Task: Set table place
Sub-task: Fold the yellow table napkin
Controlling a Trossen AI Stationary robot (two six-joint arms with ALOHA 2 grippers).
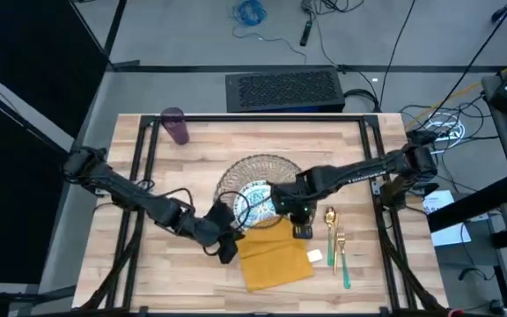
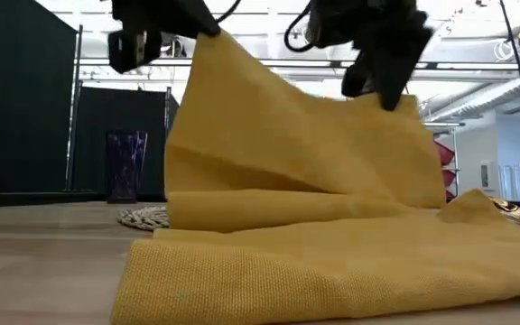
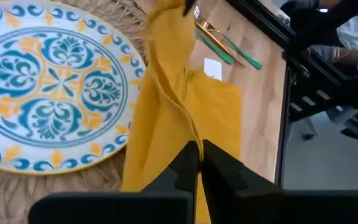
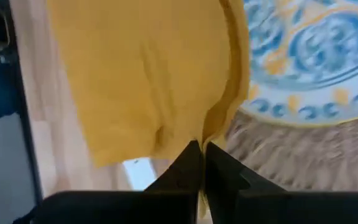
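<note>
**A:** Two grippers share one cloth. The left gripper pinches a corner of the mustard napkin, and the right gripper pinches the corner opposite along the same edge. Both sets of fingers are closed tight on fabric, as each wrist view shows.

**B:** Where does the napkin sit?

**A:** On the table, toward the front edge, just in front of the woven mat and the patterned plate. Its held edge is lifted; the rest drapes down and lies on the wood.

**B:** How should it handle?

**A:** Light and limp, I judge. It sags between the grips and creases under its own weight, so it keeps no shape unless pulled taut. The weave looks coarse, so slipping seems unlikely.

**B:** Best place to hold it?

**A:** Right at the corners. A grip nearer the middle would let the ends flop.

**B:** Anything at risk nearby?

**A:** The fork and spoon lie just beside it on the right, and a trailing hem could drag them. The purple cup stands well apart at the far left.
</note>
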